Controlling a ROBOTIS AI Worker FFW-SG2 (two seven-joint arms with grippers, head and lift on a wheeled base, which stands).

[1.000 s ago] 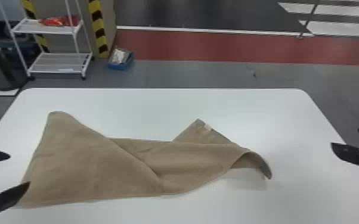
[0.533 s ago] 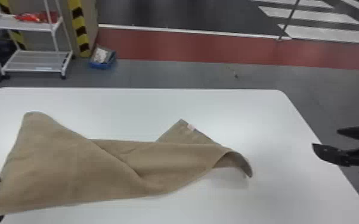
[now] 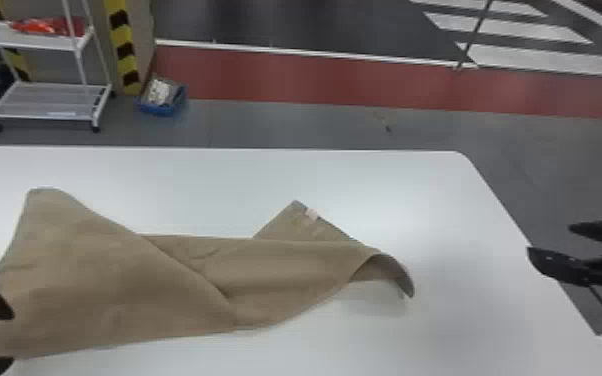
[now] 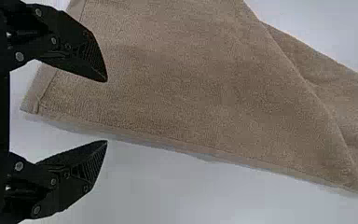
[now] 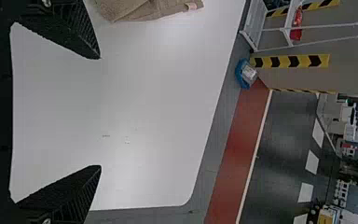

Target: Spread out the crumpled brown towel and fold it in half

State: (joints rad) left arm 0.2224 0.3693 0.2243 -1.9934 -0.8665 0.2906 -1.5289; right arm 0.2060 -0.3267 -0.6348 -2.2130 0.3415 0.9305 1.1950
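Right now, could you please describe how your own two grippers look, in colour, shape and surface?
Both the left gripper and the right gripper are black. Each has two jaws, which taper to a point and carry fine ridges near the tips. Round, greyish screw heads stand out against the black.

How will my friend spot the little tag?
Find the white table, then the brown towel on it. On its far side, right of the middle, a pointed corner sticks out. The tag sits by that corner, pale against the brown.
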